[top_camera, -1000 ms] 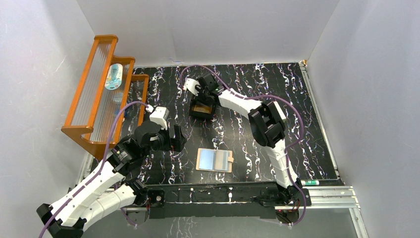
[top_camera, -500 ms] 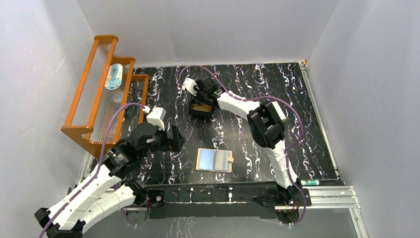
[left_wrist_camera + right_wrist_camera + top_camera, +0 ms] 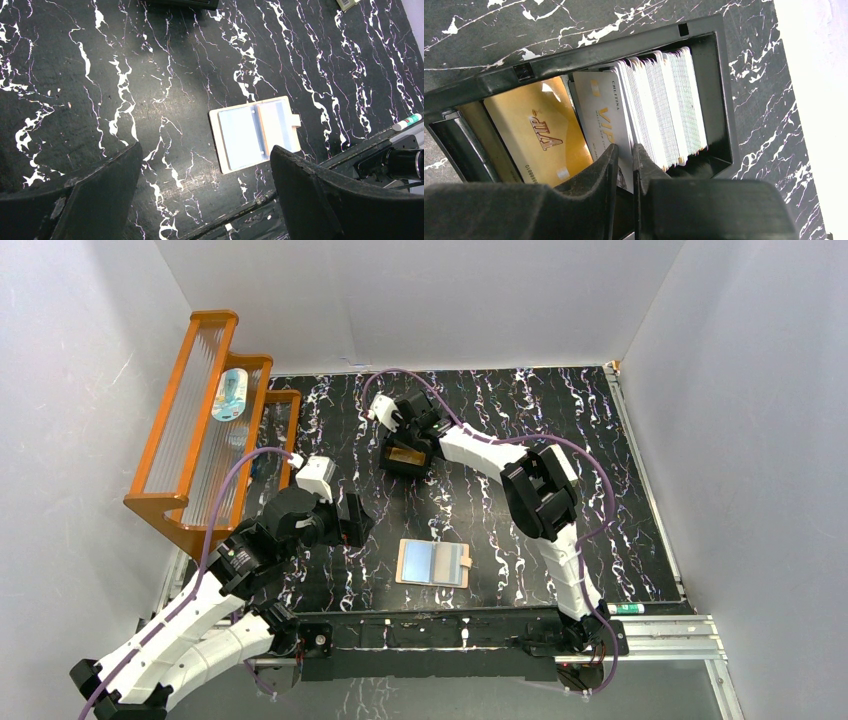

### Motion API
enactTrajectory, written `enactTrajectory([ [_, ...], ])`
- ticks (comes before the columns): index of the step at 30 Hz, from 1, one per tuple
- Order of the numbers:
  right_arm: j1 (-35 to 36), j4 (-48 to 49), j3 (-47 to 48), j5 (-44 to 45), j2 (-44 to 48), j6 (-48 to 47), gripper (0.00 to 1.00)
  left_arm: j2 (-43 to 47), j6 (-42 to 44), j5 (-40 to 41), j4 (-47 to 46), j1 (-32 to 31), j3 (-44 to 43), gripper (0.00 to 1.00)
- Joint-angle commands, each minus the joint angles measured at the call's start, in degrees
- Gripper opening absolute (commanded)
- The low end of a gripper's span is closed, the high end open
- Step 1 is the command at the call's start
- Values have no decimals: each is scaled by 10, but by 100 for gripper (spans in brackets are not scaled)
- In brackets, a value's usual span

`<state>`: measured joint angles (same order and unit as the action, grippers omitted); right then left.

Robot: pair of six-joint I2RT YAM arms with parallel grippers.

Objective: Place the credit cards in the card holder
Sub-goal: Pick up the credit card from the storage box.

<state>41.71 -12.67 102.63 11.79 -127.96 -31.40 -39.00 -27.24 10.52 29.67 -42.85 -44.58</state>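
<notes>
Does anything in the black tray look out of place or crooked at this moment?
One gold card lies tilted back alone in the black tray, apart from the upright stack of whitish cards. It is the only card that leans this way. Nothing looks spilled or damaged.

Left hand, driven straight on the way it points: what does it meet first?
Probably bare tabletop just beside the open card holder; nothing else shows in between, though depth is hard to judge.
</notes>
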Motion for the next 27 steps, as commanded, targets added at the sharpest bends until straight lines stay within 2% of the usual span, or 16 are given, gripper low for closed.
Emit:
enactTrajectory([
  [1, -5, -3, 13, -10, 30, 18, 9, 3, 0, 0, 2, 1, 4, 99],
  [9, -5, -17, 23, -32, 37, 29, 15, 1, 1, -2, 2, 1, 3, 99],
  [12, -6, -20, 28, -34, 32, 26, 3, 3, 1, -2, 1, 2, 5, 99],
  [15, -7, -25, 34, -33, 27, 26, 0, 5, 1, -2, 2, 1, 5, 99],
  [16, -7, -23, 35, -30, 27, 28, 2, 5, 0, -2, 2, 1, 5, 99],
  [17, -8, -20, 33, -25, 27, 29, 13, 5, 0, -2, 2, 1, 5, 99],
  [18, -8, -16, 31, -19, 28, 29, 19, 5, 0, -3, 1, 1, 5, 99],
  [19, -7, -14, 30, -16, 29, 28, 20, 5, 0, -4, 1, 2, 5, 99],
  [20, -7, -12, 29, -13, 29, 24, 17, 5, 0, -3, 1, 1, 5, 99],
  [22, -9, -15, 30, -23, 28, 16, 0, 5, 0, -4, 1, 1, 5, 99],
  [25, -12, -19, 36, -34, 25, 23, 0, 4, 0, -4, 0, 1, 5, 99],
  [27, -12, -13, 37, -26, 25, 29, 15, 4, 0, -5, 0, 1, 5, 99],
])
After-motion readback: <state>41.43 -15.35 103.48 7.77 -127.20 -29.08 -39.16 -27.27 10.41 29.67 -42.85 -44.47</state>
